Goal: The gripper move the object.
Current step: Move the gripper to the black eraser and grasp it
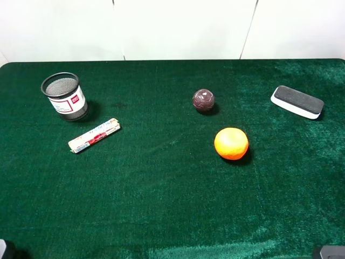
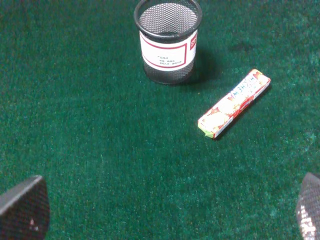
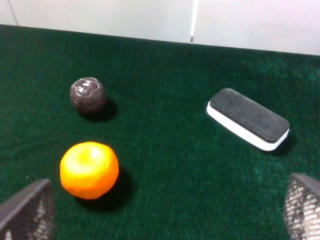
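The whiteboard eraser (image 1: 297, 101), black felt on a white base, lies flat at the far right of the green table. It also shows in the right wrist view (image 3: 248, 119), ahead of my right gripper (image 3: 165, 212). That gripper is open and empty, well short of the eraser, with its fingertips (image 3: 27, 212) spread wide. My left gripper (image 2: 167, 212) is also open and empty over bare cloth on the left side. In the exterior high view only small bits of the arms show at the bottom corners.
An orange (image 1: 231, 143) and a dark maroon ball (image 1: 203, 100) sit right of centre, between the middle and the eraser. A black mesh cup (image 1: 64, 96) and a white-and-red wrapped roll (image 1: 94, 135) lie at the left. A white wall runs along the table's back edge.
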